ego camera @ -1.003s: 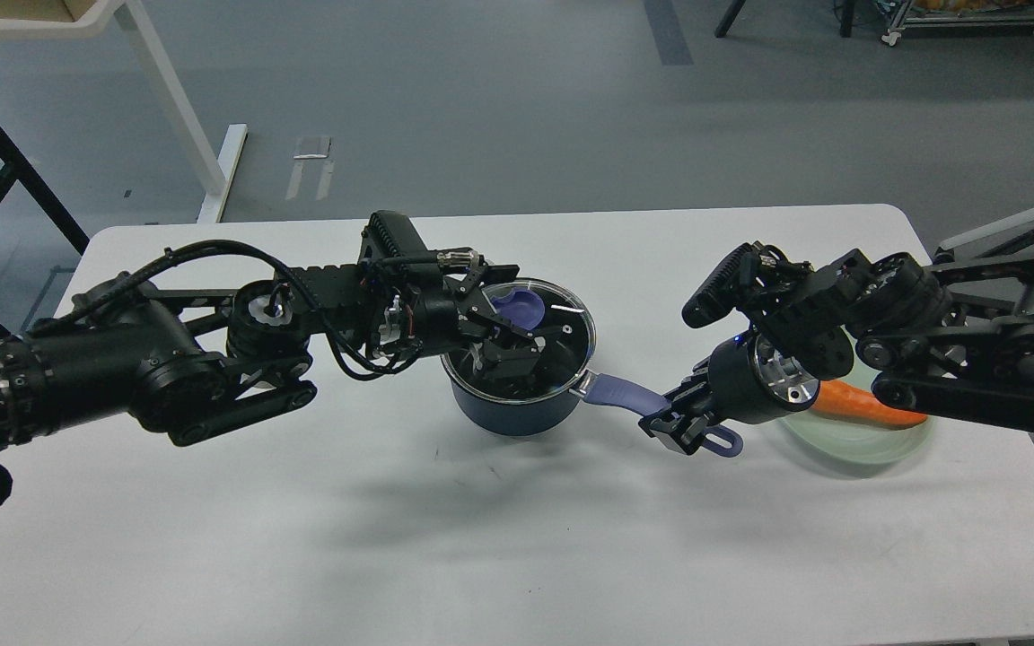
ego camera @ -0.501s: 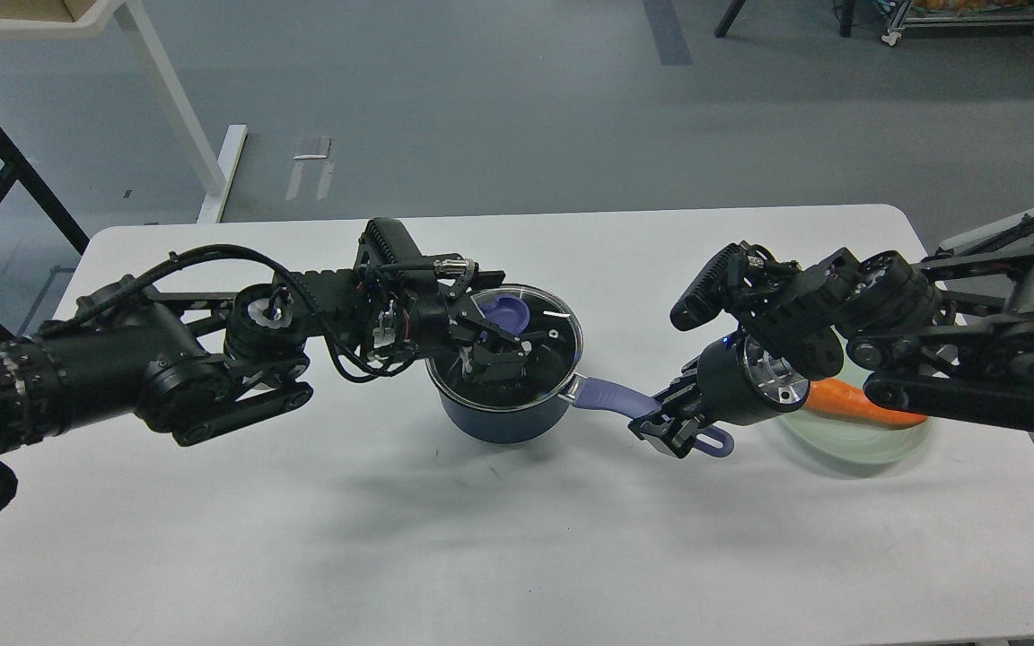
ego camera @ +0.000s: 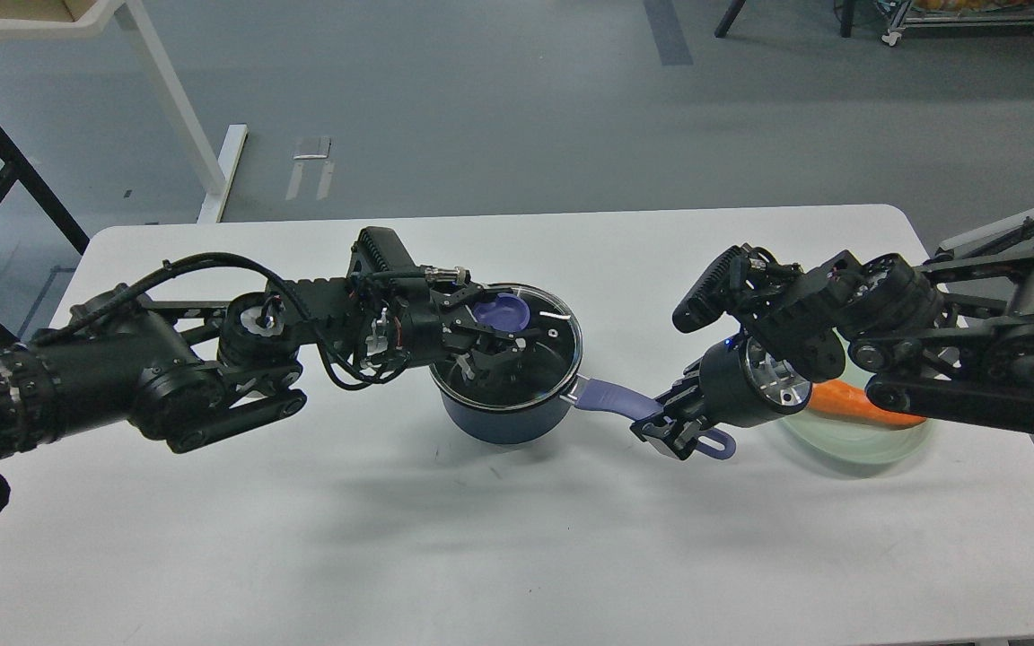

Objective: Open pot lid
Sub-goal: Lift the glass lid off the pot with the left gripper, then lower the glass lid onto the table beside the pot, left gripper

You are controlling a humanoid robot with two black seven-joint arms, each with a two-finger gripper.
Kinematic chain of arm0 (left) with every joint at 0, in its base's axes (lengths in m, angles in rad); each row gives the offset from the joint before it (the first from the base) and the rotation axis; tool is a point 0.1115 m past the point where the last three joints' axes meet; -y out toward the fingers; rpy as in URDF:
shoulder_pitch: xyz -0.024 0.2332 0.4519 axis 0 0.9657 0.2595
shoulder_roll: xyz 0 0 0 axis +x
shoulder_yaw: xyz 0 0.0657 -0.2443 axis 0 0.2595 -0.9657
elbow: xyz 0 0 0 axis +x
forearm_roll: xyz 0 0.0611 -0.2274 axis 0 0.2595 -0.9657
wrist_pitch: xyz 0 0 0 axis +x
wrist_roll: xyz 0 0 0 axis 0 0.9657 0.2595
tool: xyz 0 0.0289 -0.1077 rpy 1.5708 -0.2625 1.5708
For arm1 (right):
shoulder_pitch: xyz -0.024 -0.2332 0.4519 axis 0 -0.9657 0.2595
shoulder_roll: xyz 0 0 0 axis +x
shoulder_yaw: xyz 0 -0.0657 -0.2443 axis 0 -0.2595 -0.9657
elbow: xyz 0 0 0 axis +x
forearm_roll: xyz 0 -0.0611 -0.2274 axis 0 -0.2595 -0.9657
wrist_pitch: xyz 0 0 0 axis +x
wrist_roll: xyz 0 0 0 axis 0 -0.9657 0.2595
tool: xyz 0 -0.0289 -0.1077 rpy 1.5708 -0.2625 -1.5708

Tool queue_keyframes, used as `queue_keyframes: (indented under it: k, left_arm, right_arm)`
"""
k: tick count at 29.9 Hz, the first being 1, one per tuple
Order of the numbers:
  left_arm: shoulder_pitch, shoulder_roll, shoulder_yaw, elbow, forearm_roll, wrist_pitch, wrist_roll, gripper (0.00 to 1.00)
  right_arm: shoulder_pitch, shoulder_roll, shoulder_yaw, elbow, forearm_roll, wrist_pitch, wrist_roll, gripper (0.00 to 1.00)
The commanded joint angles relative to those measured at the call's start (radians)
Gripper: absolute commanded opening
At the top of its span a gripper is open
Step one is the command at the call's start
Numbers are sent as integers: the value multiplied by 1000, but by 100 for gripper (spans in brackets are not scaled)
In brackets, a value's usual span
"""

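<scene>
Left arm: black, entering from the left edge, stretched across the table [ego camera: 499, 538] toward the pot.
Left gripper [ego camera: 492, 334]: over the lid, fingers spread apart around the knob, one far, one near; contact with the knob not clear.
Lid [ego camera: 542, 345]: clear glass with metal rim, seated on the pot, roughly level.
Knob [ego camera: 501, 312]: flat, purple-blue, on the far-left part of the lid, between the left gripper's fingers.
Pot [ego camera: 503, 420]: dark blue, standing on the table near its middle, slightly left of centre; black inside seen through the glass.
Pot handle [ego camera: 611, 396]: purple-blue, pointing right and a little nearer, hole at its end.
Right gripper [ego camera: 677, 429]: clamped on the far end of the handle, just left of the hole.
Right arm: black, entering from the right edge, passing over the plate.
Plate [ego camera: 849, 444]: pale green, right of the pot, well apart from it.
Carrot [ego camera: 858, 404]: orange, lying on the plate, partly hidden by the right arm.
</scene>
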State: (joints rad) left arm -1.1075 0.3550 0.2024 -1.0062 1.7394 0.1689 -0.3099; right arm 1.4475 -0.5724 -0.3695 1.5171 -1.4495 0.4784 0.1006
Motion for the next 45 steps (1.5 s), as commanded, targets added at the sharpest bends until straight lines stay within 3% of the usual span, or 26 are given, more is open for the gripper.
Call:
queue_keyframes:
  k: [1,7,13,18,21,29,45]
  left_arm:
    - [-2,5,-3,-8,-44,-3,0,47]
    - [-23,53,-18,-40,-63,-6,0,47]
    - [-77,221,-14,-121,-61,-9,-21,44]
    - [-55,350,2,-111,-60,-2,-28,43]
    - [24,392,6,-103,-55,1,-28,43]
    - [195,384,8,72,-61,127,-32,43]
    - [235,323,9,178,-66,133,-49,45]
  right_arm:
    - [-1,-4,0,0,0,0,1,17]
    - [-4,-14,0,2,1,0,-1,17]
    - [-6,-20,-2,5,1,0,-1,17]
    - [-6,-26,0,6,1,0,-1,17]
    - [-6,-37,0,6,1,0,1,17]
    - [-6,-40,0,8,3,0,1,17]
    - [-7,-49,-2,20,3,10,1,17]
